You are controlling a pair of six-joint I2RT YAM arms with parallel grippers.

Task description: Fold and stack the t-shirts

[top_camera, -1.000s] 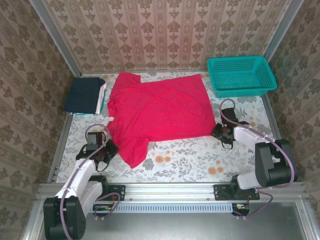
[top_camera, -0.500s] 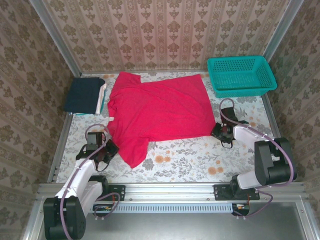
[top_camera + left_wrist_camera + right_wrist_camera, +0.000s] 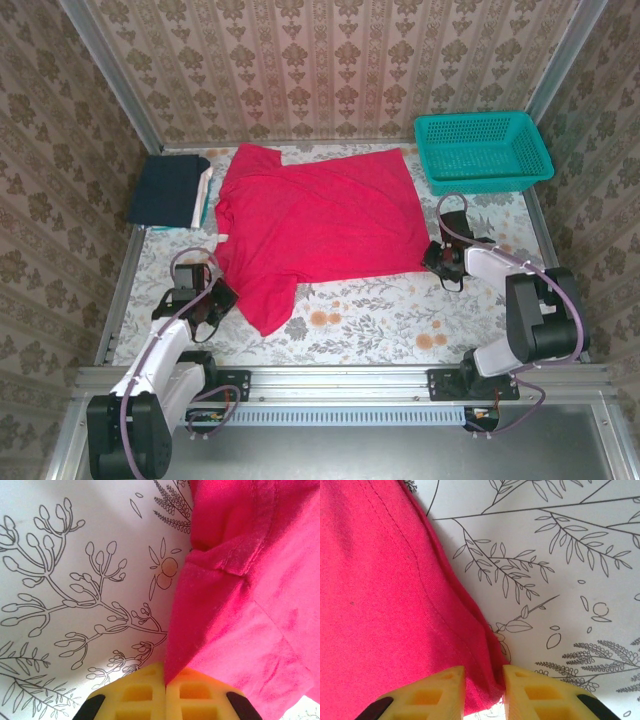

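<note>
- Left claw [image 3: 165, 680] is pinched tight on the red tee [image 3: 320, 220]; a thin edge of cloth by a sleeve rises from between its yellow fingers [image 3: 140, 695]
- Right claw [image 3: 484, 680] is narrow, with the tee's hemmed corner bunched in the gap; it is not gripped yet, as the fingers are still closing around it
- The tee lies open and mostly flat on the tabletop [image 3: 380, 315], spread between the two claws and reaching away from both toward the far wall; a sleeve trails toward the near edge just right of the left claw
- Done, by the look of it: a folded pile [image 3: 168, 190] sits beyond the left claw at the far left, navy on top, with white and teal edges peeping out on the side toward the tee
- Left to do: the red tee has no fold in it yet, so all its folds and the move onto the pile remain; I judge this to be the last shirt, barely begun
- A basket [image 3: 483, 150] stands beyond the right claw, apart from the tee
- Hard to make out: how many shirts the pile holds, as the layers under the navy one are mostly covered
- Whether the tee lies front up or back up cannot be told
- Both wrist views cut the fingers off at the bottom edge
</note>
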